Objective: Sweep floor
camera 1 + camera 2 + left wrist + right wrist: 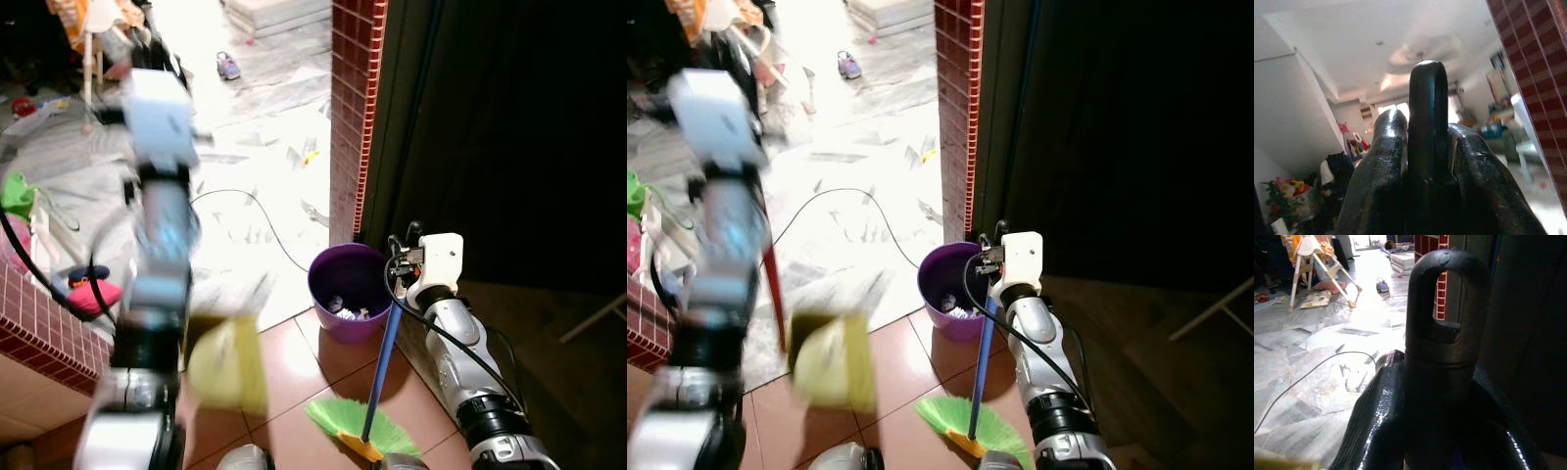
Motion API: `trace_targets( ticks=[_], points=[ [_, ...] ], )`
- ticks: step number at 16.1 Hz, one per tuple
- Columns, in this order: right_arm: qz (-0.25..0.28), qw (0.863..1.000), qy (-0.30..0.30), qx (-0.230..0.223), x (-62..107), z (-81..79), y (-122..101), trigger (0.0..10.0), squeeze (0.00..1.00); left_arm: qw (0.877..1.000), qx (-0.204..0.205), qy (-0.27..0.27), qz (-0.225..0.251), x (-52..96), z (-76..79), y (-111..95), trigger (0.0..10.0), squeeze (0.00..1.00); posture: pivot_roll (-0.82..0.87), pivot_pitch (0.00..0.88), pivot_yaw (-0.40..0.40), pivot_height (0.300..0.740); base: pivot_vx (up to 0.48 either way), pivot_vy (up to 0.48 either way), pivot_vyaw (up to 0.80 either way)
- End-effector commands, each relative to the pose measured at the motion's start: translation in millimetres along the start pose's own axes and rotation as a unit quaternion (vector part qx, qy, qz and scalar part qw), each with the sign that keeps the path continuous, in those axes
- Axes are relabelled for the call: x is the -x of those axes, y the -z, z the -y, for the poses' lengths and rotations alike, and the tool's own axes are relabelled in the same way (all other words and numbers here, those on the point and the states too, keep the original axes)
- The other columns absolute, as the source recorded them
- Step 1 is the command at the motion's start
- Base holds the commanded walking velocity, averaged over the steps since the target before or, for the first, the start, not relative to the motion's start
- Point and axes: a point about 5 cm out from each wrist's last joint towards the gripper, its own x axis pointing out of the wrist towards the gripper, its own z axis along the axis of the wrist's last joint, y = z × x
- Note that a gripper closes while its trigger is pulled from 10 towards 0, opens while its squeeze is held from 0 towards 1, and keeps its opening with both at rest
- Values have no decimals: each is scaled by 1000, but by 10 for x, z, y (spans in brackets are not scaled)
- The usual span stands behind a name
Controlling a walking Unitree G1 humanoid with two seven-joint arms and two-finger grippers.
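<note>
A broom with a blue stick (380, 377) and green bristles (358, 423) stands on the brown tiles in front of me. My right gripper (1435, 367) is shut on its black end cap (1437, 308), beside the purple bin. A yellow dustpan (227, 364), blurred, hangs low at the left on a long red handle (774, 289). The left arm (157, 245) is raised and blurred. My left gripper (1422, 129) is shut on the dustpan handle's black looped top (1426, 98), pointing toward the ceiling.
A purple bin (323, 279) holding scraps stands against a red brick pillar (353, 117). A dark doorway lies to the right. A black cable (257, 208) and bits of litter (312, 155) lie on the marble floor. A low brick wall (39, 333) is at left, a high chair (98, 39) farther back.
</note>
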Motion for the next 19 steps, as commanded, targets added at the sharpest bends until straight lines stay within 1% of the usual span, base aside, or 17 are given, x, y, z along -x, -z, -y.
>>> trace_targets(
  ticks=[1,2,3,4,5,6,7,8,9,10,11,12,13,14,16,17,19],
  points=[
    [-52,999,-4,11,80,6,213,10000,0,999,-10,-3,35,21,-1,-119,10000,0,-113,0,63,740,0,0,0],
    [-51,999,-3,7,84,5,214,10000,0,1000,-5,2,1,139,36,14,10000,0,-113,0,66,740,0,0,0],
    [-50,999,-2,6,87,3,216,10000,0,1000,-2,1,-16,211,53,88,10000,0,-113,0,68,740,0,0,0],
    [-49,999,0,-6,92,0,219,10000,0,997,20,10,-78,408,119,285,10000,0,-113,0,72,740,0,0,0],
    [-48,999,1,-8,95,2,221,10000,0,995,21,15,-101,520,151,376,10000,0,-113,0,73,740,0,0,0],
    [-47,999,1,-10,105,1,225,10000,0,990,27,18,-136,673,188,495,10000,0,-115,0,76,740,0,0,0],
    [-46,999,1,-11,109,2,227,10000,0,988,34,23,-149,733,204,541,10000,0,-114,0,75,740,0,0,0],
    [-47,999,-1,-15,115,3,233,10000,0,982,45,25,-184,836,222,648,10000,0,-112,0,75,740,0,0,0],
    [-49,999,-1,-18,119,5,241,10000,0,977,41,18,-210,938,215,746,10000,0,-110,0,76,740,0,0,0],
    [-49,999,-1,-19,122,9,245,10000,0,972,22,10,-233,1038,195,838,10000,0,-112,0,77,740,0,0,0],
    [-49,999,0,-20,119,14,246,10000,0,966,21,7,-257,1117,182,910,10000,0,-110,0,76,740,0,0,0],
    [-49,999,0,-20,112,14,243,10000,0,963,11,11,-269,1187,149,982,10000,0,-110,0,76,740,0,0,0],
    [-47,999,-4,-20,102,11,230,10000,0,955,77,24,-285,1255,177,1028,10000,0,-115,0,73,740,0,0,0],
    [-45,999,-7,-18,88,10,213,10000,0,955,84,21,-285,1264,160,1029,10000,0,-119,0,72,740,0,0,0],
    [-36,999,-18,-8,61,6,163,10000,0,956,72,12,-284,1255,155,1026,10000,0,-120,0,71,740,0,0,0],
    [-33,999,-20,-5,44,9,138,10000,0,957,87,22,-277,1227,208,996,10000,0,-124,0,71,740,0,0,800],
    [-30,999,-24,-4,26,-4,119,10000,0,962,103,44,-250,1170,282,914,10000,0,-127,0,74,740,0,0,794]
  ],
)
